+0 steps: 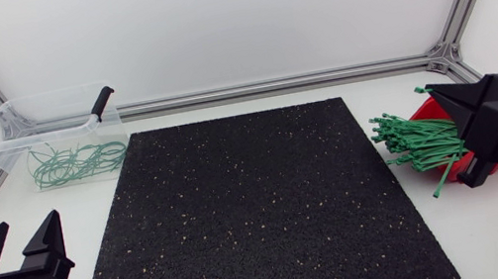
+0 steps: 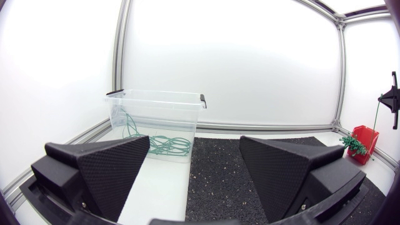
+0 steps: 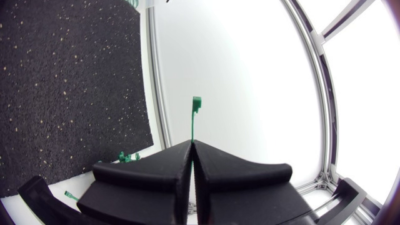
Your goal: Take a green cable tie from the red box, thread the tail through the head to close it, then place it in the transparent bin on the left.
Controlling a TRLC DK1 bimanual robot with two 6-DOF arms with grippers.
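The red box (image 1: 422, 112) stands at the right of the table with a bundle of green cable ties (image 1: 416, 144) spilling over its left side. My right gripper (image 1: 434, 92) hovers above the box, shut on one green cable tie (image 3: 194, 122). The tie's head (image 3: 197, 102) pokes out past the closed fingertips. The transparent bin (image 1: 5, 148) sits at the far left and holds several closed green ties (image 1: 74, 163). Near the front left corner my left gripper (image 1: 16, 238) stands open and empty. In the left wrist view, the bin (image 2: 156, 103) lies ahead of my left gripper (image 2: 194, 153).
A black speckled mat (image 1: 250, 209) covers the middle of the table between bin and box. An aluminium frame rail (image 1: 271, 86) runs along the back edge, and slanted posts rise at both rear corners. A single tie (image 1: 447, 176) sticks out from the box toward the front.
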